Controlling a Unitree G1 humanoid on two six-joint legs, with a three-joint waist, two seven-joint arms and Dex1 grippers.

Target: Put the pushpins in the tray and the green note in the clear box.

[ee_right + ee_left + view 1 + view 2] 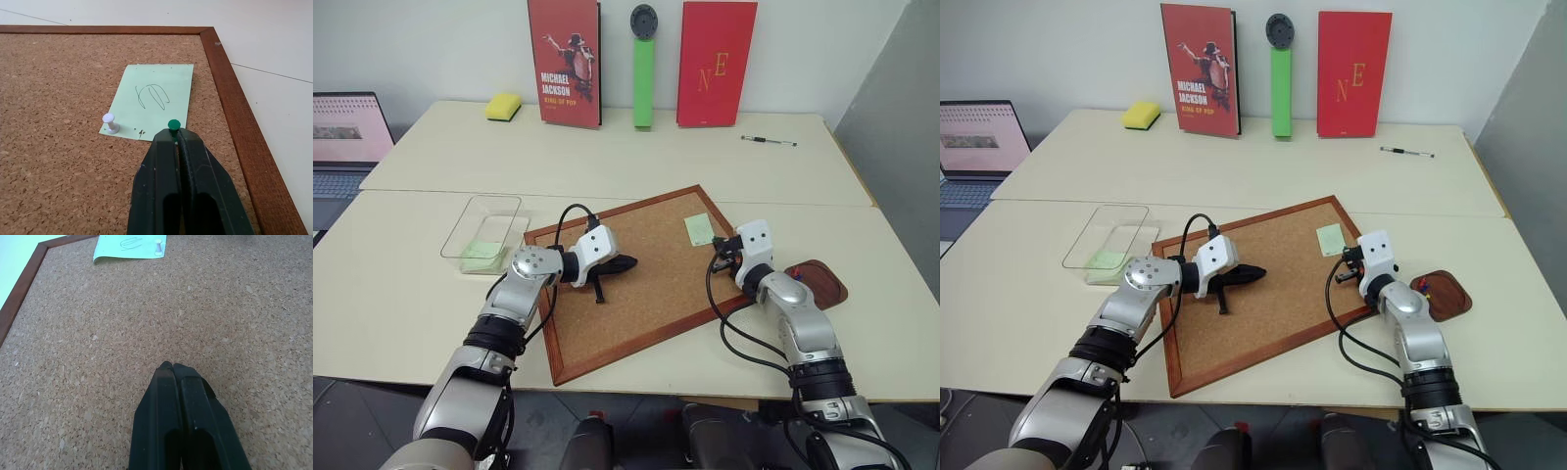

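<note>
The pale green note (154, 98) lies on the cork board (646, 294) near its far right corner. A white pushpin (110, 122) stands in one of its near corners. A green pushpin (173, 125) is at the other near corner, and my right gripper (173, 132) is shut on it. My left gripper (625, 262) is shut and empty, resting low over the middle of the board. The dark red-brown tray (822, 286) sits right of the board behind my right arm, with tiny pushpins (1423, 285) in it. The clear box (484, 227), left of the board, holds a green slip (481, 252).
A laptop (347, 137) stands at the far left. Along the back wall are a yellow sponge (503, 106), two red books (565, 61), and an upright green bar (643, 78). A pen (769, 141) lies at the back right.
</note>
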